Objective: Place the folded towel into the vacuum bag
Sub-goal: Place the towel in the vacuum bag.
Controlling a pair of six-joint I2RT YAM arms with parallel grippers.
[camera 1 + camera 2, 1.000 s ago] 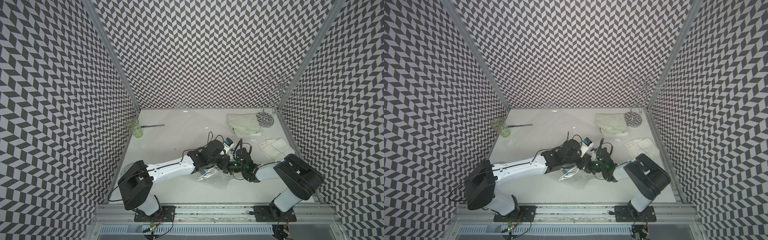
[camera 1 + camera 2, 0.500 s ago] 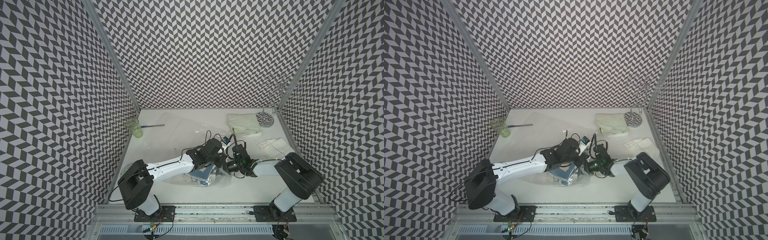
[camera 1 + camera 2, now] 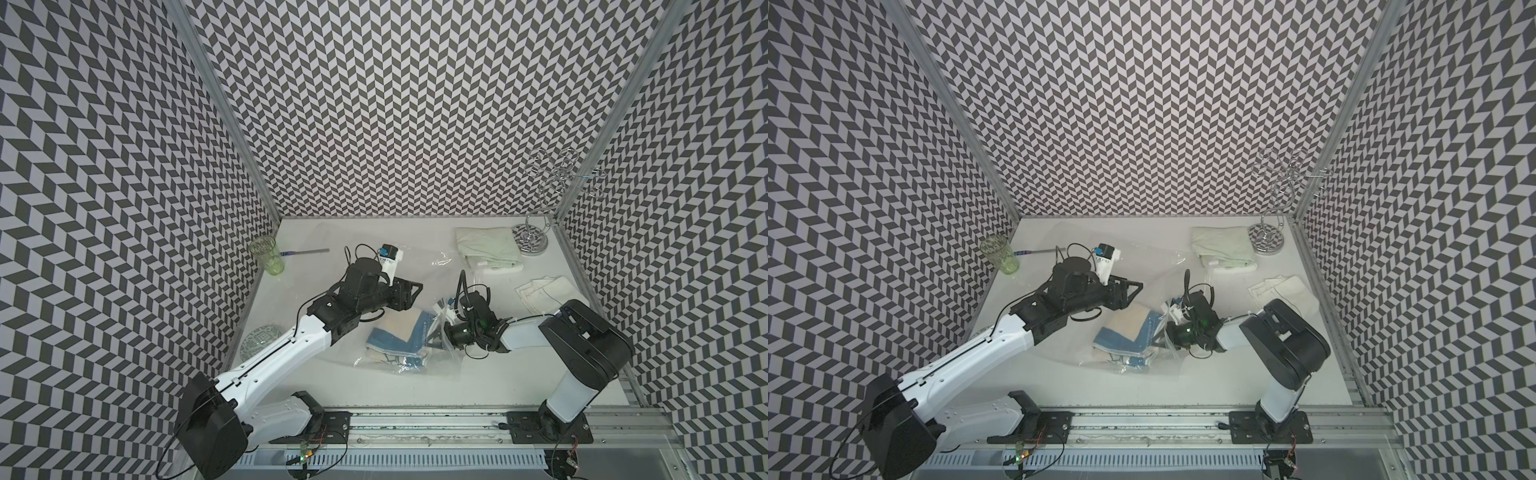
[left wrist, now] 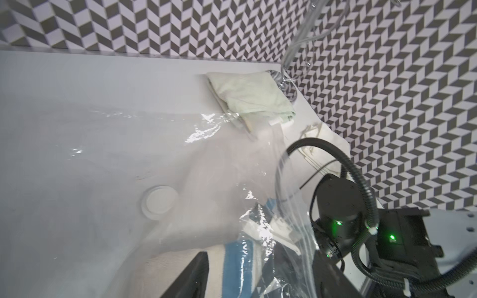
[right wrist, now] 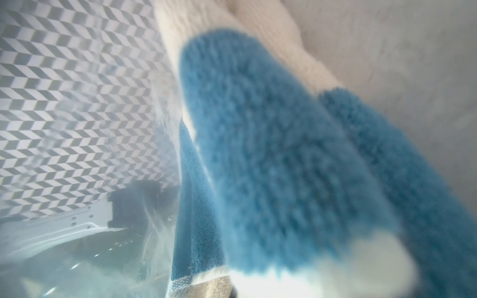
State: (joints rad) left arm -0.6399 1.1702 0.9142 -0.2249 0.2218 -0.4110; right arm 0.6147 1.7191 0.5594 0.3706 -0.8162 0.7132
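The valve (image 4: 158, 202) is seen from the left wrist only; left gripper (image 3: 415, 296) is spread wide, right gripper (image 3: 435, 338) clamped on folded towel inside vacuum bag (image 3: 415, 266).

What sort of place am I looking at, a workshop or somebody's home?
Probably a robot test booth: a left arm and right arm bolted to a metal rail, chevron-patterned walls boxing in a white table.

Three walls (image 3: 415, 104) with a grey and white chevron pattern close the cell. Aluminium posts (image 3: 224, 108) stand in the two back corners. The white table (image 3: 374, 386) is evenly lit. A metal rail (image 3: 415, 419) runs along its front edge.
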